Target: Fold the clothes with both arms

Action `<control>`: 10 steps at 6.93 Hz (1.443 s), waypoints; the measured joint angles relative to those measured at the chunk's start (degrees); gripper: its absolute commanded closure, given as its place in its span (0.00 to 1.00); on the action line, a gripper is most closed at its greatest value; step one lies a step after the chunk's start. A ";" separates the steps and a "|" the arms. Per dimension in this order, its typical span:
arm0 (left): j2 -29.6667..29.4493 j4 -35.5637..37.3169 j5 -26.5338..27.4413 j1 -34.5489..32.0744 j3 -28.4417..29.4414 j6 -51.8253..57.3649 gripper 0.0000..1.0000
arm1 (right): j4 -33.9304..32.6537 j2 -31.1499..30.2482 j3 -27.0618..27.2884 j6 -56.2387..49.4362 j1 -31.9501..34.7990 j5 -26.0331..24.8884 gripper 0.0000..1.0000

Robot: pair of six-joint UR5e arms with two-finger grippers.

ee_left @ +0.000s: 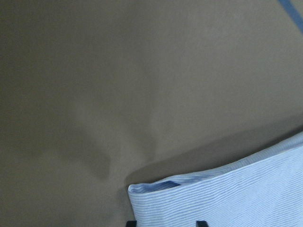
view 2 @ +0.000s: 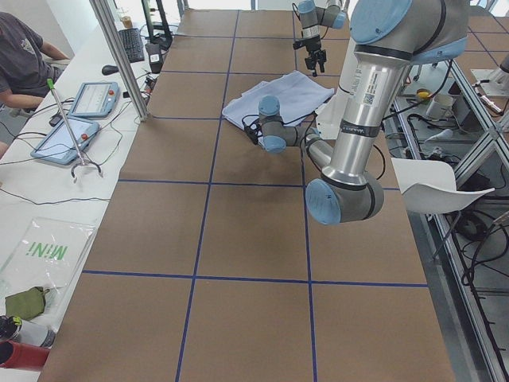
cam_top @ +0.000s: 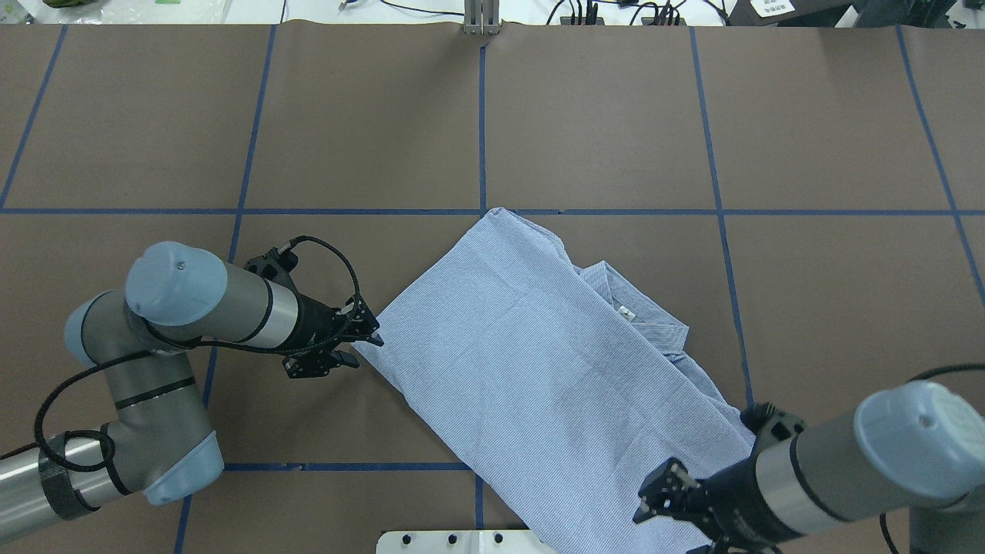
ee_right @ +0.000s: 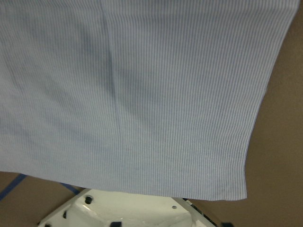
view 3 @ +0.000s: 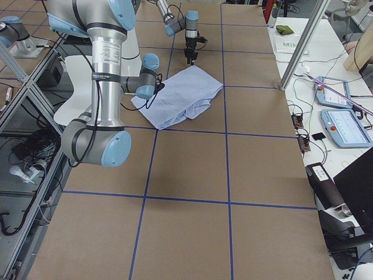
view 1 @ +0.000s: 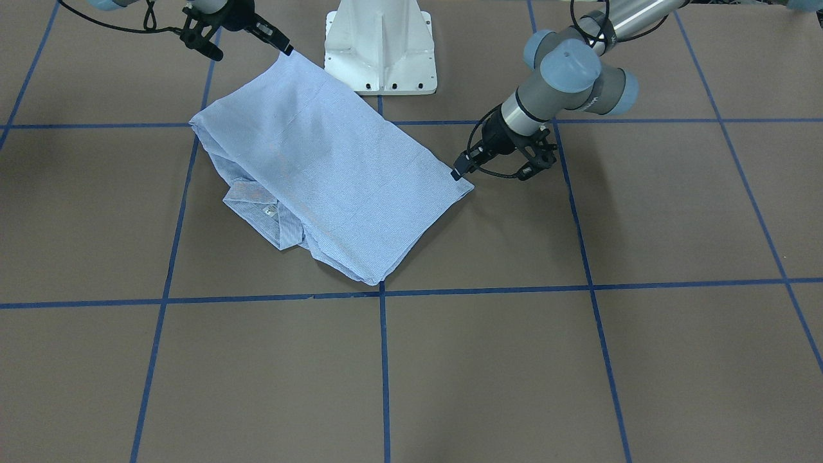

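**Between folds – fingers parted at the shirt's two robot-side corners**

Front view: the shirt (view 1: pixel 334 173) lies folded flat on the tabletop (view 1: pixel 643 225) just before the base (view 1: pixel 379 45), with its collar (view 1: pixel 257 199) on the side away from the robot. The left fingers (view 1: pixel 458 172) and right fingers (view 1: pixel 281 44) are spread, one tip of each at an end of the near edge. Overhead: the left fingers are at the shirt's corner and the right fingers hang higher over the cloth. Side views: too small to add anything. Left wrist: the corner lies between two parted tips, ungripped. Right wrist: the tips are apart, with flat cloth ahead. The step is probably taking hold of that edge – both should pinch together, then lift level so the layers do not slip.
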 measured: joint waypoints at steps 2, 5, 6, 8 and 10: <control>-1.10 2.49 1.50 1.14 0.39 -0.28 0.57 | 0.00 0.31 -1.83 -0.54 8.24 6.44 0.00; -1.16 2.99 3.83 1.42 1.00 -0.42 1.00 | 0.02 0.88 -4.15 -0.98 10.65 7.12 0.00; -1.03 3.19 4.50 1.27 0.96 -0.27 1.00 | 0.02 0.97 -4.26 -0.99 10.84 7.02 0.00; -1.01 3.43 4.84 -1.32 0.87 1.87 1.00 | 0.02 1.07 -4.32 -1.00 11.32 6.96 0.00; -3.18 3.65 4.83 -6.35 2.88 9.60 1.00 | 0.02 1.09 -4.31 -1.00 11.41 6.96 0.00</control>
